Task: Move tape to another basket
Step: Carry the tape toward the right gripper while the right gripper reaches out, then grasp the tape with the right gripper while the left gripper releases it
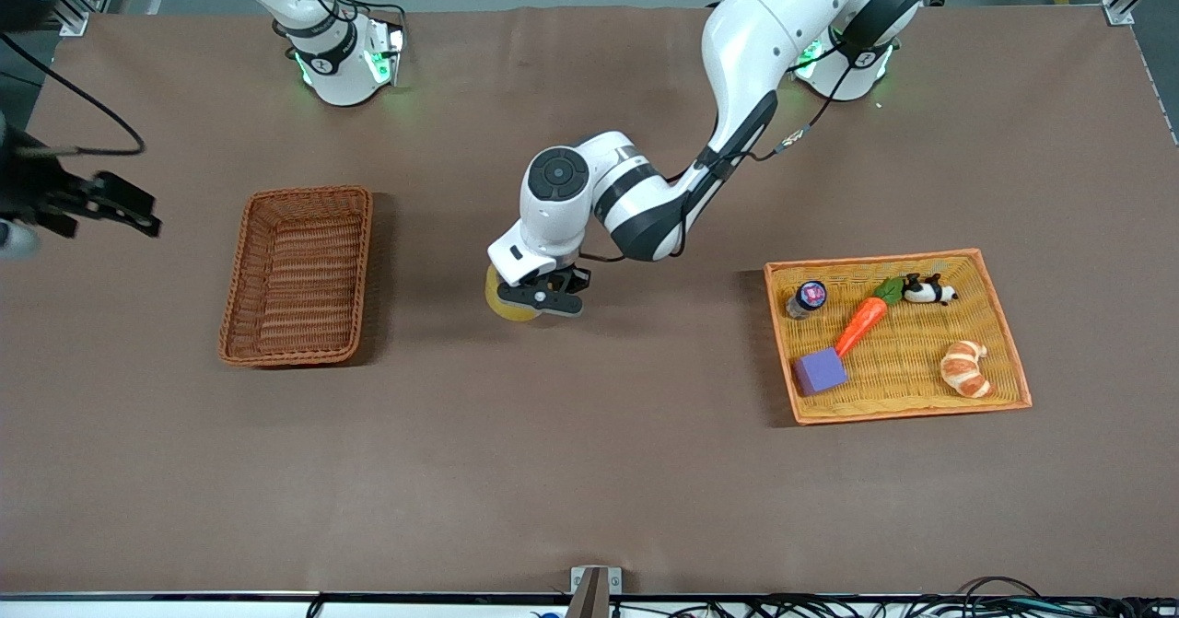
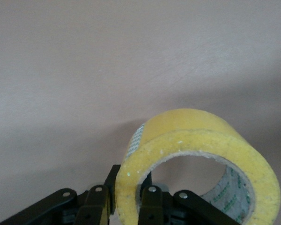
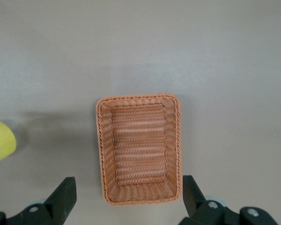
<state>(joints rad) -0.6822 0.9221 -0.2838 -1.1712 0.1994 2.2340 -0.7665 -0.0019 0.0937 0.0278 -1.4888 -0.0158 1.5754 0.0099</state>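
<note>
The tape (image 1: 512,303) is pinched by its wall in the left gripper (image 1: 550,295), mid-frame over bare table between basket (image 1: 297,274) and tray (image 1: 898,334). A thin-edge hold could let it swing or slip before the basket is reached. The right gripper (image 3: 129,199) is held open over the basket.

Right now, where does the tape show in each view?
Front view: tape held in the left claw, over the table's middle.
Left wrist view: tape clamped low in the picture.
Right wrist view: tape at the picture's edge.
Shared landmark: the brown basket, front and right wrist views only.
</note>
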